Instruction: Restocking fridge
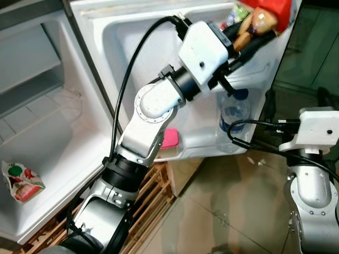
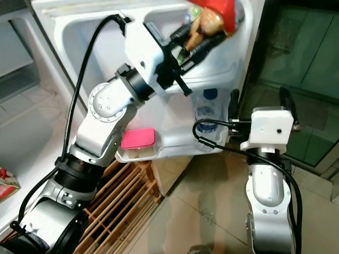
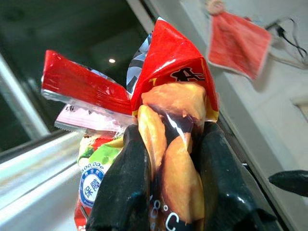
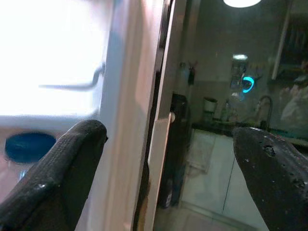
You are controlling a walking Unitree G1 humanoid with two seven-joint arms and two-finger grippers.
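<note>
At the open fridge door, the left gripper pinches a red snack bag above the door's water bottle, while the right gripper hangs spread beside the door's edge.

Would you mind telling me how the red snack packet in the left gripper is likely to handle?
The snack packet is glossy film, so it is probably slippery. Its top stands crumpled above the fingers, suggesting it is floppy and light. The lumpy pieces inside may crush if the left gripper squeezes harder.
</note>
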